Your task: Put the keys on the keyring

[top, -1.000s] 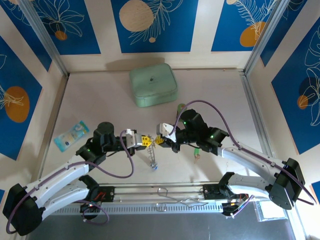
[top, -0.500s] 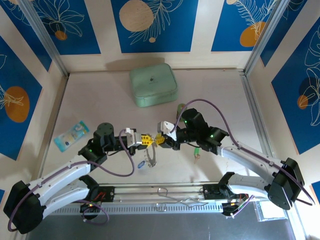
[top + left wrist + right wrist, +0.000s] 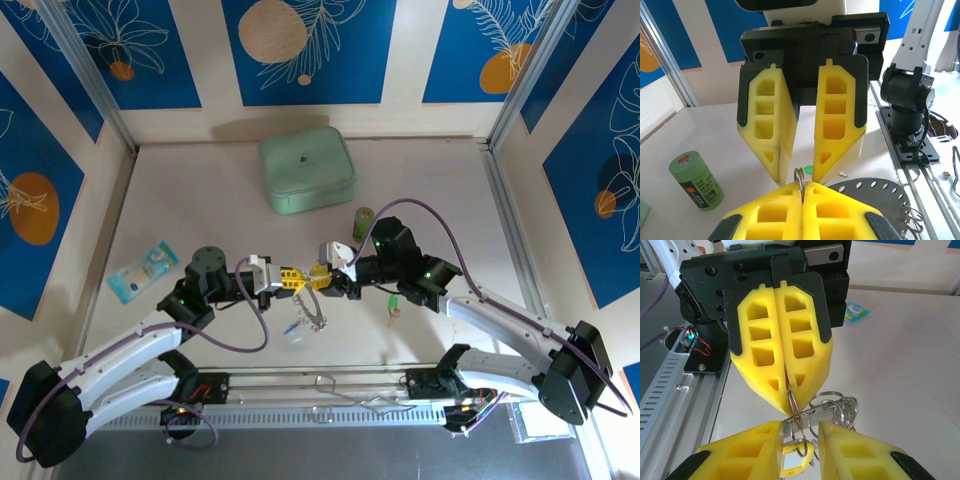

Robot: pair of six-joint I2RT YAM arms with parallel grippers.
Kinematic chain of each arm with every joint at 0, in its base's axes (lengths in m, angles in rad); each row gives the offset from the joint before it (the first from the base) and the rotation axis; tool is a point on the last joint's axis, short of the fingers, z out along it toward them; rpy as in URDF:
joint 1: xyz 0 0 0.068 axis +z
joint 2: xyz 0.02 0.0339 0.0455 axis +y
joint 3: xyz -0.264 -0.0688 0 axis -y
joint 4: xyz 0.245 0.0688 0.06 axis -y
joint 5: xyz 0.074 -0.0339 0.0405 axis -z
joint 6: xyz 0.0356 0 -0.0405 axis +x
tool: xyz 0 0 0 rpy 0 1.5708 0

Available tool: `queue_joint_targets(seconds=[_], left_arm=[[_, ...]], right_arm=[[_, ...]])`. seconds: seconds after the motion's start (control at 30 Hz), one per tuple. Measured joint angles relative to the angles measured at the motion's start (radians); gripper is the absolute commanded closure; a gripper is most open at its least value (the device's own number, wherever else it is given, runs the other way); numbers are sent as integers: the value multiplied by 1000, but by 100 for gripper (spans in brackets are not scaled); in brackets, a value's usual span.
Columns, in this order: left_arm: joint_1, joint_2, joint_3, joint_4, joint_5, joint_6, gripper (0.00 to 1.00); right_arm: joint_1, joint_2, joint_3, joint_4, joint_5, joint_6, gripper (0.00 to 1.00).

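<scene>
My left gripper [image 3: 802,189] is pressed tight on the keyring [image 3: 799,176], up over the table [image 3: 200,200] by the middle of its near edge. My right gripper [image 3: 799,429] is spread around the same ring. I should go slowly and not shake the ring.

Green cylinder [image 3: 695,180]: a pale round sticker with reddish print is sitting on its top. An orange emblem and a line of white lettering are running down its side. The first letters are looking like "XIN", and the rest is too small to read.

Mint-green case [image 3: 307,172]: a small dark mark is showing near the middle of the lid, too small to tell as a brand or sign.

Flat packet [image 3: 143,270]: blue, white and green printing is covering its face, but no word or number is coming through legibly.
</scene>
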Motion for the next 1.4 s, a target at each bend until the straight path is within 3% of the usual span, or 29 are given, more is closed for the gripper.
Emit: queue_joint_targets(seconds=[0.1, 0.3, 0.37, 0.43, 0.53, 0.9, 1.4], left_arm=[[0, 5, -1, 8, 8, -6, 100], [0, 5, -3, 17, 7, -18, 100], [0, 6, -3, 19, 6, -21, 91], [0, 6, -3, 18, 3, -20, 74], [-2, -7, -3, -6, -8, -17, 65], [-2, -28, 69, -299, -75, 75, 64], [-2, -14, 81, -369, -75, 107, 70]], right_arm=[[0, 9, 0, 14, -4, 7, 80], [-3, 15, 0, 21, -31, 23, 100], [-5, 15, 0, 20, -34, 20, 100], [-6, 15, 1, 13, -33, 16, 100], [-6, 15, 4, -24, -13, -3, 100], [21, 48, 153, -263, 117, -135, 100], [108, 140, 260, -426, 245, -239, 100]])
